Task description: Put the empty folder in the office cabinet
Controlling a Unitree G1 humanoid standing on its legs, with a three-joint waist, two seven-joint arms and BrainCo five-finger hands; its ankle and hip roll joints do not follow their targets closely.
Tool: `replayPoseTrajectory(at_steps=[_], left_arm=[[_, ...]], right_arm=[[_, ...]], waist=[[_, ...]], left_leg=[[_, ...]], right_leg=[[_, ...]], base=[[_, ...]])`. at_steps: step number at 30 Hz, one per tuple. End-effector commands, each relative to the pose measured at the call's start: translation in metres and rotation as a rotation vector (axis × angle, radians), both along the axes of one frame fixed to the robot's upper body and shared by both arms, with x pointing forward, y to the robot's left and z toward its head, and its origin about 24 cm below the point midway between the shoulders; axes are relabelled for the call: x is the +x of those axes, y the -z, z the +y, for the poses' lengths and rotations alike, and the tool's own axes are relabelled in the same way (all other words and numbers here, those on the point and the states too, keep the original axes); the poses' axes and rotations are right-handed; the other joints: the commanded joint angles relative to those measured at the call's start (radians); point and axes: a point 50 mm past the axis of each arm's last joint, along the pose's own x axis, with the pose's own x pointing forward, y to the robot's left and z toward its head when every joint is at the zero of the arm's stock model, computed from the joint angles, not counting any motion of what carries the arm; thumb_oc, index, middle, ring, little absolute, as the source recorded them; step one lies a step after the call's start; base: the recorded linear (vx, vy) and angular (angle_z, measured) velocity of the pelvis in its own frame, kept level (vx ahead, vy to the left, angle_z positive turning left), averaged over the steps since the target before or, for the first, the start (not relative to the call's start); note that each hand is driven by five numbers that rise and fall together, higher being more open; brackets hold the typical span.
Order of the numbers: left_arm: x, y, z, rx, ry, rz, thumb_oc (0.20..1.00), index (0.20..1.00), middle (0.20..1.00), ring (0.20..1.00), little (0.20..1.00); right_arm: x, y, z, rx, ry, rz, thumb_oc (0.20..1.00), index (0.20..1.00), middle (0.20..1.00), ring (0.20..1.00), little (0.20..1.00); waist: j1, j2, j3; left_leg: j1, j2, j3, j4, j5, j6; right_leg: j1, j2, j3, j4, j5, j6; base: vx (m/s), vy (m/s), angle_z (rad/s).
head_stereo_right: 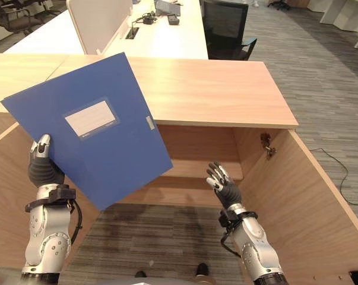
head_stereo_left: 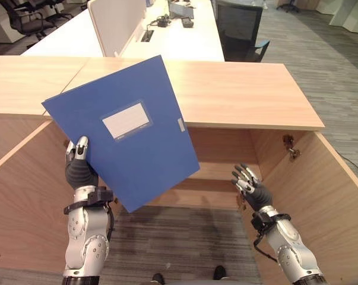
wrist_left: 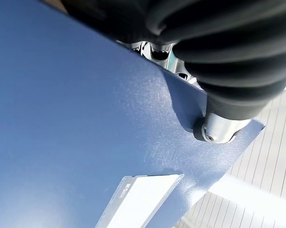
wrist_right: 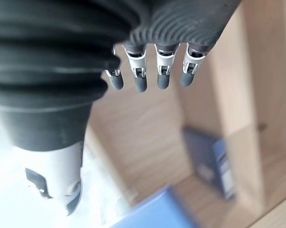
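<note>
Closest to me, the left hand (head_stereo_left: 79, 166) pinches the blue folder (head_stereo_left: 122, 130) partway along its left edge, thumb pressed on the front face, holding it tilted up above the open cabinet (head_stereo_left: 226, 98). I judge the folder light, stiff and smooth-skinned, so a one-edge pinch may let it swing or slip. Right of the folder, before the cabinet's opening, my right hand (head_stereo_left: 250, 184) hangs with fingers spread, empty.

Bright even daylight; blurred right wrist background
</note>
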Motion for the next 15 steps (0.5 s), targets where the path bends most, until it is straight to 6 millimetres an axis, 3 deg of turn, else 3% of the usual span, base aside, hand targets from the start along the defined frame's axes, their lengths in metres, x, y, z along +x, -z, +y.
replayPoseTrajectory(at_steps=[1,8,12,15], left_arm=[[0.003,-0.032,0.004,-0.018,0.031,-0.206,0.2,0.2,0.2,0.2,0.2],[0.006,-0.025,-0.007,-0.086,0.115,-0.204,0.2,0.2,0.2,0.2,0.2],[0.006,-0.022,-0.008,-0.067,0.127,-0.193,0.2,0.2,0.2,0.2,0.2],[0.005,-0.022,-0.005,0.041,0.099,-0.16,0.2,0.2,0.2,0.2,0.2]], right_arm=[[0.016,-0.052,0.009,0.175,-0.063,-0.286,1.0,1.0,1.0,1.0,1.0],[0.013,-0.088,0.025,0.294,-0.186,-0.466,1.0,1.0,1.0,1.0,1.0],[0.014,-0.1,0.025,0.236,-0.19,-0.524,1.0,1.0,1.0,1.0,1.0],[0.015,-0.106,0.031,0.166,-0.255,-0.544,1.0,1.0,1.0,1.0,1.0]], waist=[[0.014,-0.049,0.0],[0.019,-0.054,0.0],[0.021,-0.057,-0.003],[0.027,-0.061,-0.006]], left_leg=[[0.012,-0.013,-0.058,0.004,-0.092,-0.005],[0.013,-0.014,-0.061,0.004,-0.092,-0.001],[0.012,-0.014,-0.061,0.004,-0.093,0.001],[0.011,-0.011,-0.063,0.004,-0.092,0.002]], right_leg=[[0.062,-0.096,-0.078,0.015,0.025,0.095],[0.063,-0.103,-0.087,0.02,0.032,0.098],[0.06,-0.105,-0.087,0.023,0.036,0.098],[0.056,-0.106,-0.086,0.024,0.041,0.097]], base=[[-0.01,-0.007,0.1],[0.0,-0.003,0.01],[0.0,0.0,0.0],[0.0,0.0,0.0]])
